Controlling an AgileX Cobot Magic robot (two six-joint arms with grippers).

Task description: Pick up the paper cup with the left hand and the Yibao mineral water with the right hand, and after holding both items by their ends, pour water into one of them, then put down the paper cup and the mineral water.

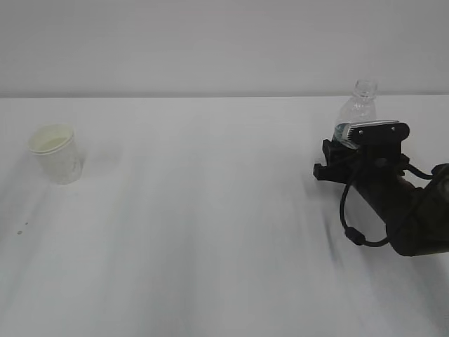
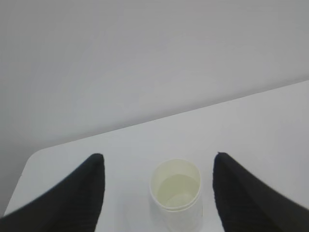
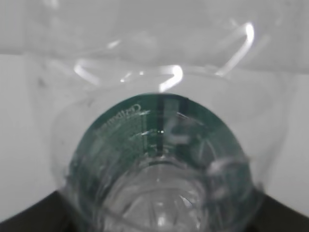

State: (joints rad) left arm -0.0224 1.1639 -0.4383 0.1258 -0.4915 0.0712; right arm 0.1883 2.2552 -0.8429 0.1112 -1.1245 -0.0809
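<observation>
Roughly, counts: 1 paper cup, 1 bottle, 2 grippers (only 1 shows in ext. view), 1 table.
Paper cup (image 1: 55, 154): stands upright on the white table (image 1: 210, 232), far left in ext. view, mouth up, long axis vertical w/ a slight lean. Rolled rim, pale yellowish inside. Nothing touches it.
Cup, wrist view: paper cup (image 2: 176, 193) sits between the two black fingers (image 2: 77, 198) of the left hand (image 2: 159, 212), clear gap each side, no contact. A shallow pale layer shows at the bottom; can't tell if it's liquid.
Left hand state: jaws spread wide, nothing held. Not seen in ext. view.
Yibao mineral water (image 1: 357, 112): upright at right-rear of table, near the back edge, neck up, no cap, long axis vertical. Well apart from the cup, opposite side of table.
Bottle, wrist view: Yibao mineral water (image 3: 161, 159) fills the frame, v. close, green label band w/ white lettering curving across; clear ribbed plastic above.
Right hand (image 1: 335, 151): low at the bottle's base, grey plate on top, black cable looping under the arm. Dark finger tips just show in the lower corners of the wrist view, either side of the bottle.
Right hand state: can't tell if clamped on the bottle or just around it; contact hidden.
</observation>
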